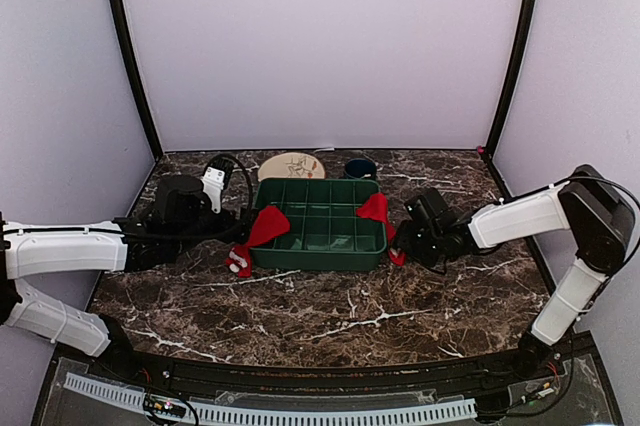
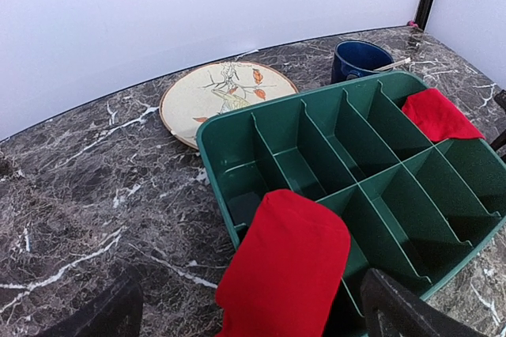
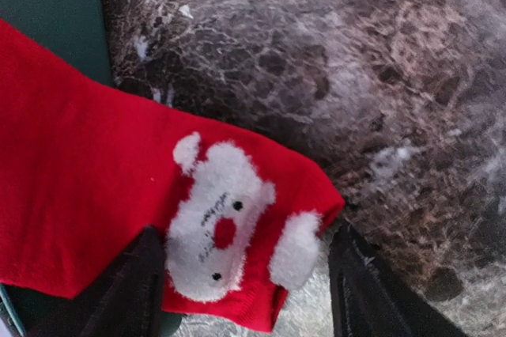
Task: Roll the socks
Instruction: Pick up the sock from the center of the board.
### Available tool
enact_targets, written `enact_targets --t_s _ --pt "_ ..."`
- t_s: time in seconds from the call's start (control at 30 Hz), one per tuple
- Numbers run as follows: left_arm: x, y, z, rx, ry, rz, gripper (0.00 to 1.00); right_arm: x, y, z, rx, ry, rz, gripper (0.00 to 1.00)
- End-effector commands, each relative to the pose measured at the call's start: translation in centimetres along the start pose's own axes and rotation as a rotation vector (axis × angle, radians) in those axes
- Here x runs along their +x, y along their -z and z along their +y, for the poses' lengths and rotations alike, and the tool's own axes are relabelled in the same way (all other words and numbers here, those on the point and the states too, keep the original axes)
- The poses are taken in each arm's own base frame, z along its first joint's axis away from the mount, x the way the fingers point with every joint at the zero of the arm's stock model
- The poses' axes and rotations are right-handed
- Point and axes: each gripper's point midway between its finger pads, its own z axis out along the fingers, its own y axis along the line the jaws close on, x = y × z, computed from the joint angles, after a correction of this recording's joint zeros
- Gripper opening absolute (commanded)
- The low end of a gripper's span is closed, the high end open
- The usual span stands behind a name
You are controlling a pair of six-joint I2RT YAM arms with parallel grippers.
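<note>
Left gripper (image 2: 253,317), right gripper (image 3: 247,274) gape empty. Left sock (image 1: 265,228), right sock (image 1: 376,208) trail outward over tray (image 1: 320,258) ends; right wrist shows fluffy face (image 3: 213,226).

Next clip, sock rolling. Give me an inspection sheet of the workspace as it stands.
Surface: dark, white-veined marble table.
Job's things: left sock and right sock, both unrolled, each draped over one end of the green tray.
Clutter: plate and blue mug behind the tray.
Grippers: left gripper open at the left sock; right gripper open, fingers either side of the right sock's white-faced end.
Cables: black cable loops by the left wrist.
Surroundings: plain pale walls, black frame posts.
</note>
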Motion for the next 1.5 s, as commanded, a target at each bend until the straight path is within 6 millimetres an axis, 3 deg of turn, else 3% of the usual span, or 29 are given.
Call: enact_targets --t_s 0.0,0.33,0.47,0.8,0.97,1.13,1.47 --pt "-2.1 0.2 0.1 -0.019 -0.009 -0.054 0.99 1.2 -0.9 -1.5 0.064 -0.002 0.059 0.59" --pt "-2.3 0.8 0.8 -0.043 -0.008 -0.071 0.99 2.5 -0.9 -3.7 0.091 -0.049 0.079 0.1" --pt "-2.3 0.9 0.9 -0.046 -0.004 -0.07 0.99 1.8 -0.1 -3.5 0.077 -0.039 0.046 0.0" --pt "-3.4 1.9 0.9 -0.034 -0.006 -0.086 0.99 -3.1 5.2 -1.7 0.005 -0.01 -0.146 0.0" --pt "-4.1 2.1 0.2 0.004 -0.004 -0.086 0.99 -5.7 8.1 0.1 -0.038 0.027 -0.234 0.0" --pt "-3.7 1.8 -1.1 0.07 0.004 -0.048 0.99 -7.8 10.4 1.7 -0.08 0.05 -0.31 0.0" --pt "-2.6 -1.3 -0.4 -0.029 -0.069 0.063 0.99 -11.0 14.9 3.7 -0.128 0.063 -0.443 0.0"
